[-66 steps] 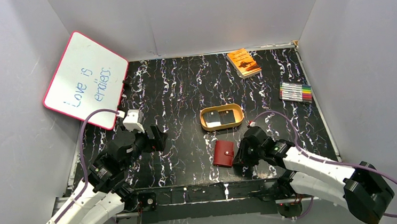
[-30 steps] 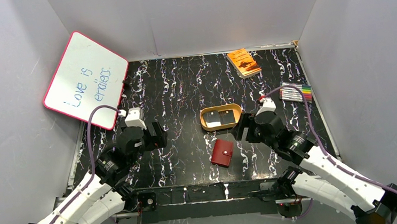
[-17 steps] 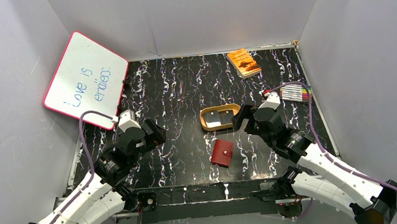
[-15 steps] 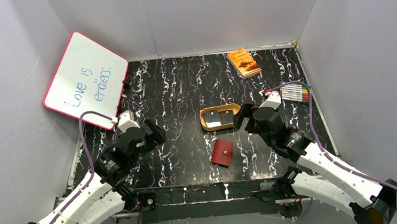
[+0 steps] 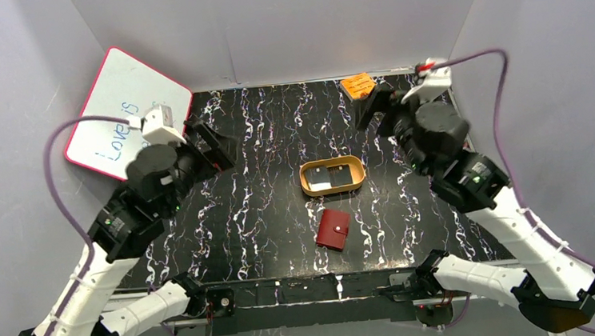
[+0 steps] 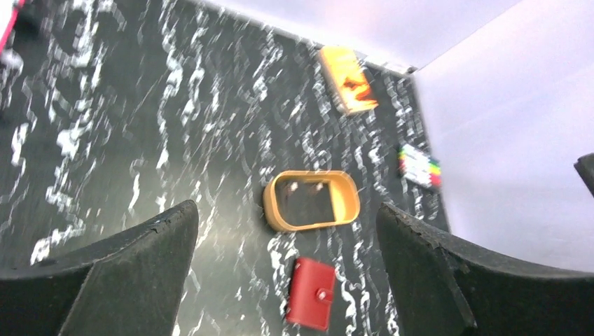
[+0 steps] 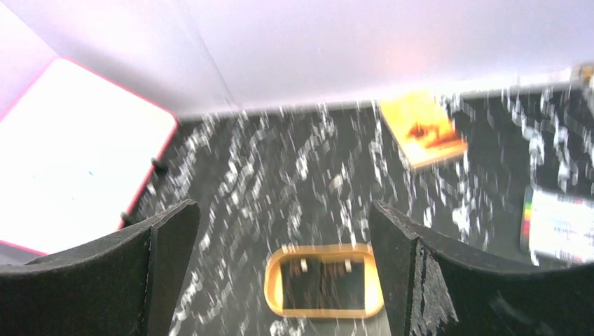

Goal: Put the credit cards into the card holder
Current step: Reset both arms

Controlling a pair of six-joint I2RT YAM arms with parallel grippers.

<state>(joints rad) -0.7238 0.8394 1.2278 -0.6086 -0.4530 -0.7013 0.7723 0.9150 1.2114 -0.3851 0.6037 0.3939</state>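
While both arms hang high: nothing is held, and no card is in the holder yet.
Whiteboard (image 5: 125, 109): upper left of the overhead view, leaning on the wall, partly hidden by the left arm.
Left gripper (image 6: 284, 213): left of centre, raised above the table, jaws spread wide and empty.
Tray (image 5: 304, 179): gold oval, centre of the frame.
Cards (image 5: 333, 173): lying flat inside the tray, mostly dark with a paler patch; how many there are cannot be told.
Holder (image 5: 334, 229): dark red, just below the tray and apart from it, folded, its stud facing up.
Right gripper (image 7: 282, 210): upper right, raised near the back wall, jaws spread wide and empty.
Book (image 5: 356, 83): orange, top right of centre, partly behind the right gripper.
Markers (image 6: 420, 164): right edge of the table.
Handling, cards: probably light, stiff and slick. Lying flat, they offer little to pinch, so one edge likely needs lifting against the tray wall first.
Handling, holder: probably soft and light, apt to slide. One gripper should pin it while the tab is opened.
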